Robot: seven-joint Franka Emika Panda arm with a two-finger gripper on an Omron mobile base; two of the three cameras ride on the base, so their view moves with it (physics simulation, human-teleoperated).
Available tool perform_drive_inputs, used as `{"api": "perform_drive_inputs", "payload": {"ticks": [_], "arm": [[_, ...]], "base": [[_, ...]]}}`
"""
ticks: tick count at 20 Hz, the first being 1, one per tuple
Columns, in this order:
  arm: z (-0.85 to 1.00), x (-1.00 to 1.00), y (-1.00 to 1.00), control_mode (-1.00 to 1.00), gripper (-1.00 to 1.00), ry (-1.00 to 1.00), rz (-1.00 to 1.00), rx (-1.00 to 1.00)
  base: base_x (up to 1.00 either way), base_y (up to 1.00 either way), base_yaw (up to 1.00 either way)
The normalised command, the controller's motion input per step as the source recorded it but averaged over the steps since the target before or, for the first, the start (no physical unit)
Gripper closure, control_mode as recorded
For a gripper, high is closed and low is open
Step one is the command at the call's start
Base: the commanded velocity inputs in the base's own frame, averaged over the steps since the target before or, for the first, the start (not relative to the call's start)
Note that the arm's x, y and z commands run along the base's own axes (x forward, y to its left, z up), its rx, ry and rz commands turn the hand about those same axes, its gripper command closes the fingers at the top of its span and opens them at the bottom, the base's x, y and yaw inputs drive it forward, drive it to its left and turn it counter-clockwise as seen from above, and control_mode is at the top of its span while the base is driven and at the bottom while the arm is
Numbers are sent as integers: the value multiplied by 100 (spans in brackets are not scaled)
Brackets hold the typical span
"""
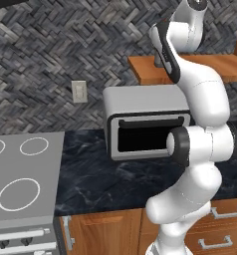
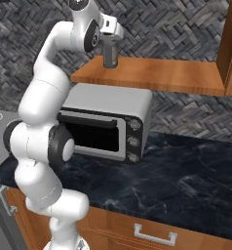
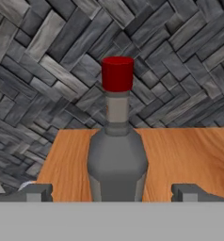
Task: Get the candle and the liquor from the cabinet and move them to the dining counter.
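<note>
The liquor [image 3: 117, 160], a grey bottle with a red cap, stands upright on the cabinet's [image 2: 231, 44] orange-brown shelf board [image 3: 180, 150], close to its left end. My gripper [image 3: 112, 193] is open, with one fingertip [image 3: 36, 192] on each side of the bottle's broad body and a gap to each. In the right base view the hand reaches in over the shelf's left end, where the liquor [image 2: 110, 54] stands just below it. The candle and the dining counter are out of view.
A silver toaster oven [image 2: 108, 122] stands directly under the shelf on the black marble wall counter [image 2: 186, 180]. A stove top [image 1: 21, 184] lies to the left, wooden drawers [image 2: 152, 234] sit below, and a herringbone stone wall [image 3: 48, 56] is behind the shelf.
</note>
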Motion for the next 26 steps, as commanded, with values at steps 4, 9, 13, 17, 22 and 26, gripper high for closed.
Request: {"api": "perform_drive_inputs", "payload": {"ticks": [4,9,13,17,22,26], "arm": [[-2,33,-9,-100,-100,0,0,2],[-1,25,-9,-100,-100,0,0,0],[-3,25,-4,-100,-100,0,0,3],[-6,17,0,-100,-100,2,0,7],[-7,19,0,-100,-100,0,0,3],[-6,19,0,-100,-100,0,0,2]], "base": [[0,0,0],[0,0,0],[0,0,0],[0,0,0],[0,0,0],[0,0,0]]}}
